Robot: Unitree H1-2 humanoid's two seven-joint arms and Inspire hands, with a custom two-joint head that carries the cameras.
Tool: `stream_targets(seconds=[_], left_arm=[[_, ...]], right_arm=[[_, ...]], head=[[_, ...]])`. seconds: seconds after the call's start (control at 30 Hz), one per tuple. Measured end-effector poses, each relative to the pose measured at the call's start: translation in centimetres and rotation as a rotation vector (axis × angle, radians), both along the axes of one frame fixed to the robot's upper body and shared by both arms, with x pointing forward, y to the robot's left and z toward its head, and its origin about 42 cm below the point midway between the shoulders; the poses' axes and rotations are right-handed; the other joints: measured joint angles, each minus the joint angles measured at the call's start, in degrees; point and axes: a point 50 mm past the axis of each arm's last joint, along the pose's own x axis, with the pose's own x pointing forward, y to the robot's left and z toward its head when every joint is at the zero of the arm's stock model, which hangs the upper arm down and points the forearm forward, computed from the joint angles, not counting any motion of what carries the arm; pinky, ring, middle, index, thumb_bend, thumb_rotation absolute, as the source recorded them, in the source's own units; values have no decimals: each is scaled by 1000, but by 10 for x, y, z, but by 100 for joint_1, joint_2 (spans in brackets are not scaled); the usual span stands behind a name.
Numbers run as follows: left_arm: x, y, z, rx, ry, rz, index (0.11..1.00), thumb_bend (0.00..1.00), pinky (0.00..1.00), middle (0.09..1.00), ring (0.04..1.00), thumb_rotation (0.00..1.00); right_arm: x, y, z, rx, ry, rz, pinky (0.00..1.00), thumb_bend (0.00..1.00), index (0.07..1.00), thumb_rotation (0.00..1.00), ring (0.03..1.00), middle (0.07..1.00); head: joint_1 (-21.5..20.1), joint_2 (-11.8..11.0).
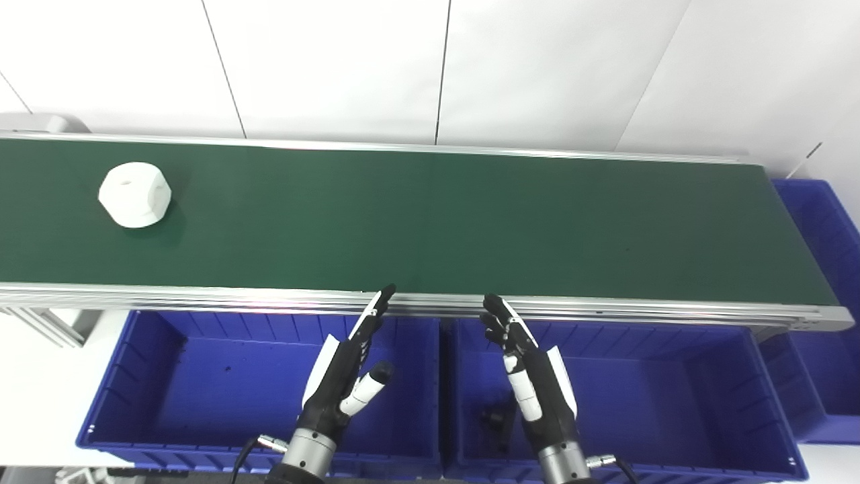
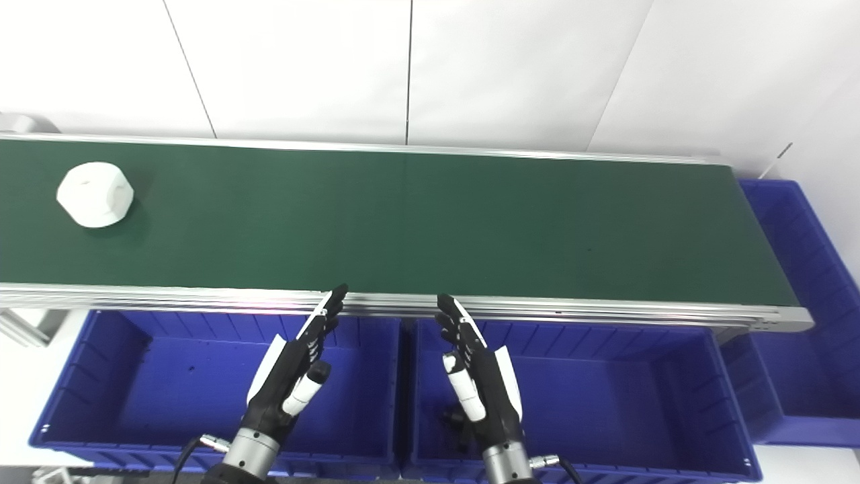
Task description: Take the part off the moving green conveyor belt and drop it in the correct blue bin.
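Item: white, faceted, nut-shaped plastic part (image 1: 135,195), lying on the long dark-green conveyor belt (image 1: 430,222) near the belt's left end, untouched. Status: not yet picked; grasp, carry and drop all remain.

Item: left hand (image 1: 347,366), black and white, fingers extended and spread, holding nothing. It hovers just below the belt's near aluminium rail (image 1: 605,309), about mid-length, well apart from the part.

Item: right hand (image 1: 531,370), same build, fingers likewise extended, empty, just beside the left hand below the same rail.

Item: left blue plastic bin (image 1: 154,363), below the belt's near rail; apart from a few dark specks, its visible floor appears bare.

Item: middle blue plastic bin (image 1: 672,396), below the rail, holding a small dark object (image 1: 494,418), partly hidden by the right hand; its kind cannot be told.

Item: third blue plastic bin (image 2: 786,269), at the belt's right end.

View differences: the right eye view shows more of the third bin's outer side; the left eye view shows more of the grey housing (image 1: 40,123) beyond the belt's left end.
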Motion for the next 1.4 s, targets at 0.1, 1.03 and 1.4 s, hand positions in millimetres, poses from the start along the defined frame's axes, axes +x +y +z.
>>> stream_targets(seconds=[0.1, 1.03, 1.4], left_arm=[[0, 0, 0, -2, -6, 11, 973, 879, 968, 1000, 1000, 1000], [-6, -15, -43, -4, 32, 20, 931, 961, 938, 976, 988, 952], [-4, -20, -53, 15, 60, 14, 911, 974, 892, 963, 970, 933]], right_arm=[[0, -1, 0, 0, -8, -1, 897, 850, 921, 1000, 908, 935], [-5, -21, -41, -14, 50, -4, 892, 836, 914, 1000, 903, 923], [-4, -25, -51, -22, 84, 4, 908, 836, 917, 1000, 910, 934]], head=[[141, -97], [941, -1740], [1081, -2163]])
